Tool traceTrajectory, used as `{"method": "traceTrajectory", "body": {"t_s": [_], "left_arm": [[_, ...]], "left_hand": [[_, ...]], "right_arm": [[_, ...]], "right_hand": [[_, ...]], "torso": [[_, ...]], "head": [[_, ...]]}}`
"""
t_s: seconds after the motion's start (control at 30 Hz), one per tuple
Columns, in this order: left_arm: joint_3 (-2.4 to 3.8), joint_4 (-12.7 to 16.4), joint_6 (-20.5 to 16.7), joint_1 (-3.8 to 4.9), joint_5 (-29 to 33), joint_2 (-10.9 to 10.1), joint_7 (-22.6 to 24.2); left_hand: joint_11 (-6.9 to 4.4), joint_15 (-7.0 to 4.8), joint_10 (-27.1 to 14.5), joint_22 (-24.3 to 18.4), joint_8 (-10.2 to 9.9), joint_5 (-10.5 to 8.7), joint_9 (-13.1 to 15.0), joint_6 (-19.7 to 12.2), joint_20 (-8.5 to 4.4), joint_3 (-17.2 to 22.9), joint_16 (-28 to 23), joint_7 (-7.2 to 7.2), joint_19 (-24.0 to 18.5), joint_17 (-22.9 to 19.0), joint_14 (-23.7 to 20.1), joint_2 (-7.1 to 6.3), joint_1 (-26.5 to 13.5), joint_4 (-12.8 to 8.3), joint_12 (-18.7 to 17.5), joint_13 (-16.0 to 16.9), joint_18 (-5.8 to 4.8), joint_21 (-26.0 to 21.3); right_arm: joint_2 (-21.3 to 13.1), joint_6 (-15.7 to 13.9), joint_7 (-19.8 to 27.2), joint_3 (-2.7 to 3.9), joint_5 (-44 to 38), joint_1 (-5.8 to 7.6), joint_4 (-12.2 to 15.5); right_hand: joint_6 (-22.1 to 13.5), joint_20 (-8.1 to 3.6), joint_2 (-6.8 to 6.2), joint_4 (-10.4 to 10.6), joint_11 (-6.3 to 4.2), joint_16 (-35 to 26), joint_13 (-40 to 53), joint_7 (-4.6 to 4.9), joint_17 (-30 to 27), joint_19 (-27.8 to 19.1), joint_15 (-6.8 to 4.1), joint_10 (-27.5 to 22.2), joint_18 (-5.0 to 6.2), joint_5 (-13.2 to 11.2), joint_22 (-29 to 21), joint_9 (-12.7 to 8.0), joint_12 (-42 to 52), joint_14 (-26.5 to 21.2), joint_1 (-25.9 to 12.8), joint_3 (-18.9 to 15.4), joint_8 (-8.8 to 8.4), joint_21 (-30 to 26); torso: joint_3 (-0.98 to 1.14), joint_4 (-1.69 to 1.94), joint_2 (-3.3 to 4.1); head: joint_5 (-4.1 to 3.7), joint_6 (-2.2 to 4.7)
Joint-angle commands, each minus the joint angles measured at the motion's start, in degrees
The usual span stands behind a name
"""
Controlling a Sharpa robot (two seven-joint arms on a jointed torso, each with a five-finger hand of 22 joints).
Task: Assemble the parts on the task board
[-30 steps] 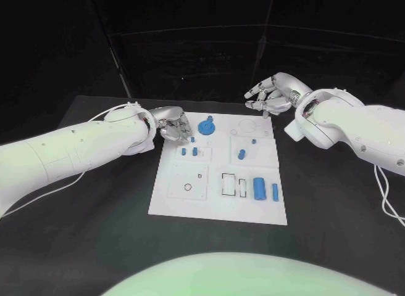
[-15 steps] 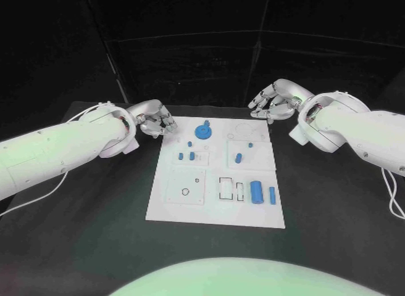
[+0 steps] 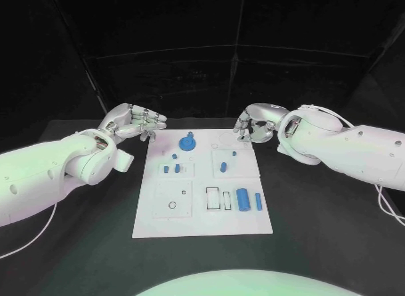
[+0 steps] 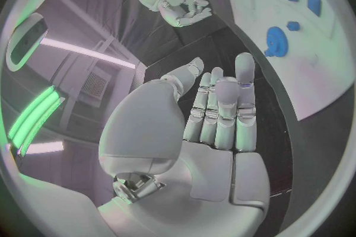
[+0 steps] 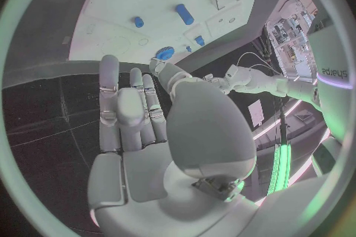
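You are between grasps, I judge: your left hand (image 3: 134, 121) and your right hand (image 3: 252, 125) both hover empty with fingers apart off the far corners of the white rectangular task board (image 3: 158, 225), none of the small blue plastic parts yet picked. The round blue gear-like part (image 3: 186, 144) sits near the board's far edge and the blue cylinders (image 3: 244, 200) lie nearer you, so your next move calls for lowering one hand onto a loose piece. The board lies flat on the matte black table (image 3: 69, 246), dark curtains behind.
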Motion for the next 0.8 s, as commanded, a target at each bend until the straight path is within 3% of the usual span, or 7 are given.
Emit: {"method": "traceTrajectory", "body": {"t_s": [0.03, 0.17, 0.23, 0.27, 0.37, 0.43, 0.8], "left_arm": [[0.00, 1.88, 1.02, -0.10, 12.61, -0.27, 5.37], [-0.03, 4.11, 2.59, -0.32, 14.16, -0.53, 5.96], [-0.05, 4.91, 3.16, -0.40, 14.72, -0.63, 6.21], [-0.07, 5.35, 3.45, -0.45, 15.18, -0.68, 6.38], [-0.09, 6.01, 3.73, -0.51, 16.13, -0.85, 6.63], [-0.10, 6.40, 3.87, -0.54, 16.56, -0.99, 6.77], [-0.12, 6.97, 4.82, -0.58, 17.14, -1.24, 6.87]], "left_hand": [[0.17, 0.12, -0.34, -0.65, 0.14, 0.13, -0.06, -0.42, 0.11, -0.89, -2.01, -0.11, -0.72, -3.84, -2.06, 0.20, -0.51, 0.20, -0.32, -0.01, 0.68, -1.01], [0.89, 0.68, -2.01, -3.27, -0.16, 0.13, -0.13, -1.77, 0.60, -2.52, -6.94, 0.56, -2.03, -7.52, -4.81, 0.80, 0.04, 0.35, -1.29, -0.27, 0.70, -4.47], [1.24, 0.92, -3.07, -5.08, -0.17, 0.14, -0.11, -2.29, 0.83, -3.34, -9.91, 0.86, -2.38, -8.78, -5.42, 1.13, 0.49, 0.32, -1.92, -0.39, 0.74, -6.55], [1.39, 1.00, -3.29, -5.85, -0.15, 0.17, -0.10, -2.46, 0.92, -3.66, -11.20, 0.93, -2.54, -9.33, -5.62, 1.23, 0.65, 0.30, -2.07, -0.38, 0.75, -7.43], [1.52, 1.15, -3.64, -8.53, 0.03, 0.15, -0.08, -2.82, 1.08, -4.57, -15.43, 1.12, -2.61, -11.06, -5.58, 1.77, 1.29, 0.20, -2.34, -0.36, 0.79, -10.20], [1.63, 1.19, -3.73, -10.29, 0.19, 0.19, -0.08, -2.99, 1.18, -5.22, -17.94, 1.30, -2.33, -12.00, -5.10, 2.10, 1.49, 0.23, -2.45, -0.35, 0.77, -11.87], [1.58, 1.21, -3.73, -12.39, 0.48, 0.14, -0.09, -3.16, 1.10, -6.02, -20.29, 1.24, -1.15, -12.60, -3.82, 2.53, 2.13, -0.03, -2.55, -0.36, 0.76, -13.54]], "right_arm": [[0.29, 1.17, -2.28, 0.01, -7.34, -0.29, 0.08], [0.83, 1.11, -2.69, -0.06, -8.40, -1.31, -0.11], [1.14, 1.27, -2.77, -0.09, -8.79, -1.92, -0.17], [1.38, 1.47, -2.81, -0.10, -9.00, -2.30, -0.27], [1.97, 1.89, -2.89, -0.12, -9.25, -2.92, -0.71], [2.47, 1.91, -2.92, -0.12, -9.45, -3.37, -1.18], [4.62, 0.36, -2.74, -0.12, -10.15, -4.27, -3.93]], "right_hand": [[-0.80, 0.43, -0.65, -0.10, 0.35, 0.40, -0.76, 0.38, 0.21, 0.22, 0.49, -0.87, 0.71, -0.37, 0.12, -0.09, -1.21, 0.68, -0.10, -0.39, -0.77, 0.25], [-2.00, 0.90, -1.16, -0.20, 0.93, 1.67, -2.11, 0.71, 1.66, 0.35, 0.98, -2.27, 0.72, -2.46, 0.23, -0.05, -3.02, 1.04, -0.40, -1.16, -2.26, 0.50], [-2.03, 1.07, -1.06, -0.32, 1.10, 2.66, -2.63, 0.88, 2.83, 0.44, 1.13, -2.52, 0.74, -3.09, 0.32, 0.01, -3.53, 1.29, -0.28, -1.49, -2.68, 0.70], [-1.99, 1.10, -1.01, -0.35, 1.14, 2.96, -2.74, 0.92, 3.17, 0.49, 1.15, -2.52, 0.75, -3.19, 0.36, 0.02, -3.61, 1.38, -0.23, -1.54, -2.76, 0.77], [-1.81, 1.18, -0.78, -0.47, 1.19, 3.60, -3.05, 1.00, 3.84, 0.62, 1.21, -2.35, 0.76, -3.33, 0.48, 0.06, -3.79, 1.57, -0.02, -1.64, -2.95, 1.02], [-1.60, 1.21, -0.59, -0.65, 1.21, 3.93, -3.32, 1.00, 4.12, 0.69, 1.24, -2.33, 0.78, -3.32, 0.58, 0.09, -3.99, 1.65, 0.27, -1.60, -3.08, 1.21], [-0.94, 1.28, 0.25, -1.42, 1.31, 4.55, -4.34, 1.09, 4.50, 0.68, 1.30, -2.14, 0.81, -3.26, 0.95, 0.12, -4.68, 1.62, 1.47, -0.73, -3.56, 1.88]], "torso": [[-0.22, -0.06, -0.14], [-0.41, 0.08, -0.14], [-0.39, 0.11, -0.09], [-0.24, 0.02, -0.06], [-0.12, -0.01, 0.03], [-0.13, -0.07, 0.04], [-0.09, 0.03, -0.01]], "head": [[-0.26, 0.14], [-0.52, 0.14], [-0.45, 0.16], [-0.32, 0.13], [-0.37, 0.26], [-0.18, 0.23], [0.04, -0.09]]}}
